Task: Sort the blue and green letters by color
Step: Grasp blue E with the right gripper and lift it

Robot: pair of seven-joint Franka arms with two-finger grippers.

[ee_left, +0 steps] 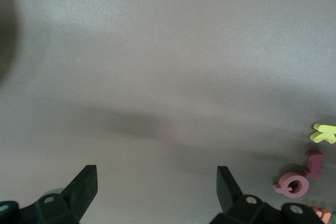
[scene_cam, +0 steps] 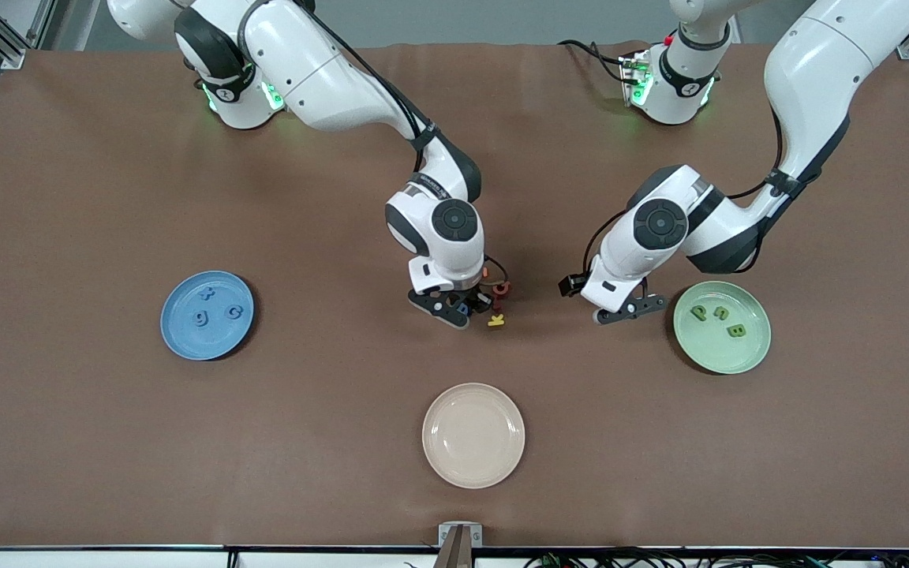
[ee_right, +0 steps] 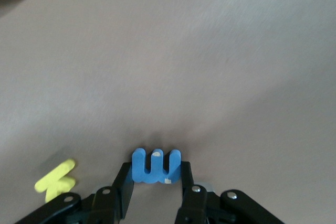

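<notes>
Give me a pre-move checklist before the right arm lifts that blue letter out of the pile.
1. Right gripper closed on the blue m: ok, fingers press both its sides.
2. Letter free of neighbours: ok in the right wrist view; the yellow letter lies apart from it.
3. Blue plate ready toward the right arm's end: ok, three blue letters on it, bare room left.
4. Left gripper out of the way: ok, open, over bare table beside the green plate.
5. Green sorting done: not yet; three green letters on the plate, a fourth still on the table.
</notes>
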